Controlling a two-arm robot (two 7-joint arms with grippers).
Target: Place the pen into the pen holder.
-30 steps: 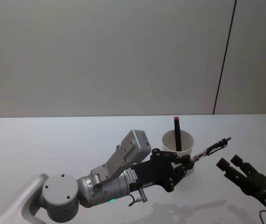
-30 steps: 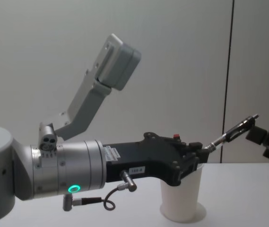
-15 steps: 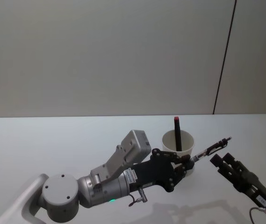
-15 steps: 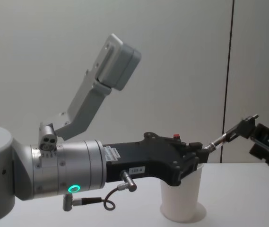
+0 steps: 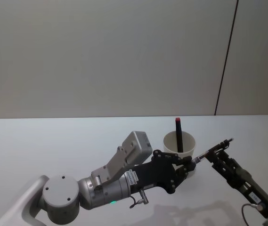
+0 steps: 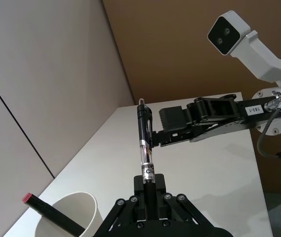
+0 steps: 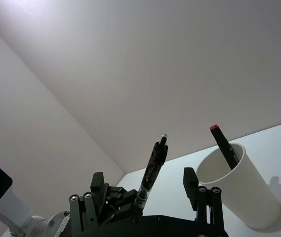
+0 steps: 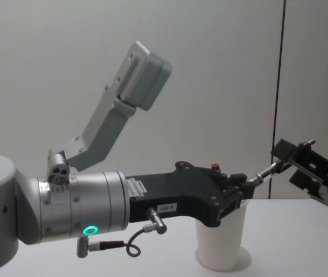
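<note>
My left gripper (image 5: pixel 191 161) is shut on the tip end of a black and clear pen (image 6: pixel 145 143), which slants up and away from it beside the rim of the white pen holder (image 5: pixel 172 142). From the right, my right gripper (image 7: pixel 144 181) is open with its fingers (image 7: pixel 189 178) on either side of the pen (image 7: pixel 152 168), apart from it. In the chest view the pen (image 8: pixel 266 171) runs from the left gripper (image 8: pixel 245 184) up to the right gripper (image 8: pixel 293 158), above the pen holder (image 8: pixel 221 245).
A black marker with a red end (image 5: pixel 178 133) leans inside the pen holder (image 7: pixel 239 190). The white table (image 5: pixel 53 141) stretches bare to the left and behind, with a plain wall beyond.
My right gripper has moved in from the right toward the pen's free end, so its open fingers now straddle the pen. The left arm and the pen have stayed still.
</note>
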